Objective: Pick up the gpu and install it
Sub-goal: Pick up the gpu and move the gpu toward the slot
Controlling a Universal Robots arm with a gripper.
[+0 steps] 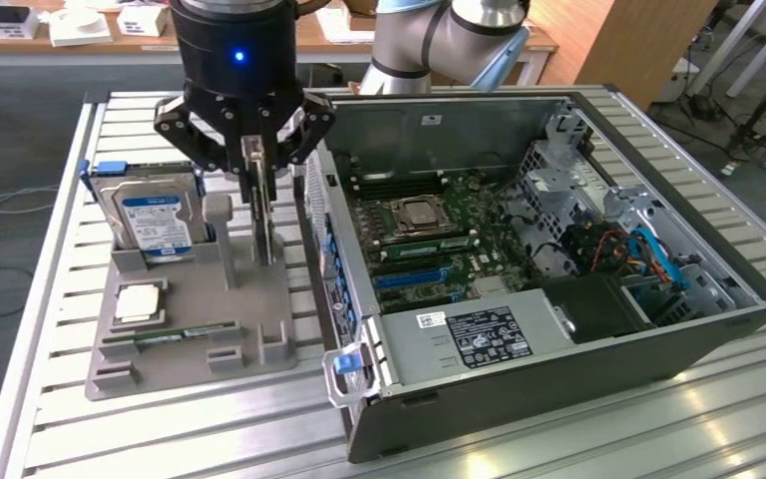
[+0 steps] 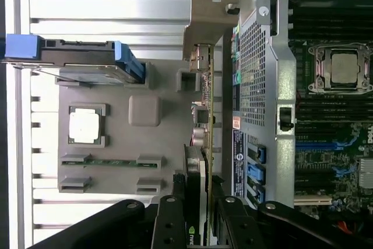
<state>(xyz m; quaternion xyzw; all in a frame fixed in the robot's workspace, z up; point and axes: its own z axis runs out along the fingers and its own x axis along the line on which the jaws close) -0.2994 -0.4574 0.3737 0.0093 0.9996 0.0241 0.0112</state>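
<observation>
Just beside the case (image 1: 346, 261) wall, the pincer (image 1: 263, 170) clamps the upright gpu (image 1: 267, 230) edgewise.

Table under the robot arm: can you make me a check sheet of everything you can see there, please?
Surface: slatted metal table, holding a grey tray and an open computer case.
Job's things: graphics card stands on edge over the tray, beside the case.
Clutter: hard drive, processor chip and memory stick sit in the tray.
Grippers: gripper closed on the graphics card's top.
Cables: orange and blue cables inside the case.
Surroundings: wooden desk with boxes behind; grey floor.
</observation>
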